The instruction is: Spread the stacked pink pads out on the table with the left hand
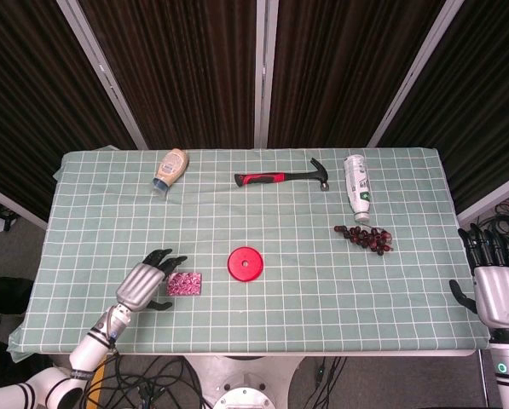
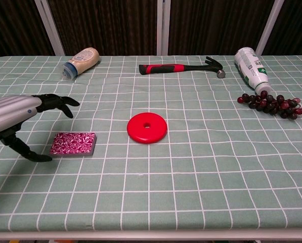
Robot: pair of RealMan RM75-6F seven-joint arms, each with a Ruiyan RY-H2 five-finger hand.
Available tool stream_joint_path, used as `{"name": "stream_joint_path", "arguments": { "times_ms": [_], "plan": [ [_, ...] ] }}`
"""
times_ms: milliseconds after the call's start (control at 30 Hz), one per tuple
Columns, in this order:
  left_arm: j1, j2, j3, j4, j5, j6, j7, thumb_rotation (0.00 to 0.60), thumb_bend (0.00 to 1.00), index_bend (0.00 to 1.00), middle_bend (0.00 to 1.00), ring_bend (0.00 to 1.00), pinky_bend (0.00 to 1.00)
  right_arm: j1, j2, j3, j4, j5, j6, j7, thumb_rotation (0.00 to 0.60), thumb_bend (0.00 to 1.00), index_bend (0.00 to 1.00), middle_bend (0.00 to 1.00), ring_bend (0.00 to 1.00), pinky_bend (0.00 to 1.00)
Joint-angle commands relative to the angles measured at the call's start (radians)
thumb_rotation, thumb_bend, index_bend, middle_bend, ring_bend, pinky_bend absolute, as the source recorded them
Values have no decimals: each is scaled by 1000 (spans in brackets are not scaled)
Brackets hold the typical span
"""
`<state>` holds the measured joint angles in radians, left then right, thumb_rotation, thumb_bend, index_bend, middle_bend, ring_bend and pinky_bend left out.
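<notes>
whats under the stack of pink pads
The stack of pink pads lies flat on the green checked tablecloth. Only the top pad and the stack's edges show; the pads beneath are covered. The left robot hand isn't touching it.

Left hand: your left hand [image 1: 143, 285] is empty, fingers [image 2: 59, 102] spread forward, thumb low.
Right hand: your right hand [image 1: 499, 290] is empty, fingers upright.

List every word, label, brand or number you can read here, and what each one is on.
No text can be read in either view.
White bottle: green label with print, too small and blurred to read.
Sauce bottle: no legible label.
Hammer, red disc, pink pads: no lettering visible; the pads show only a pattern.
</notes>
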<state>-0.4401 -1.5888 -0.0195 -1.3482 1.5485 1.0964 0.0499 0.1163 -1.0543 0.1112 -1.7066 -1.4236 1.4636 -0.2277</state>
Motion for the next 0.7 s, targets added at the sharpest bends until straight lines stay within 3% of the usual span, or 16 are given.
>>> {"name": "stream_joint_path", "arguments": {
  "times_ms": [33,700],
  "plan": [
    [-9,-12,-2,9,-11,-13,8,600,102,113,238,71,117,1,-1,0,4,4,-3,4,600,199,0,0,0,0],
    [-50,-71,-15,60,-67,-49,26,600,163,147,307,91,118,8,-10,7,39,48,-35,23,600,200,0,0,0,0]
  ]
}}
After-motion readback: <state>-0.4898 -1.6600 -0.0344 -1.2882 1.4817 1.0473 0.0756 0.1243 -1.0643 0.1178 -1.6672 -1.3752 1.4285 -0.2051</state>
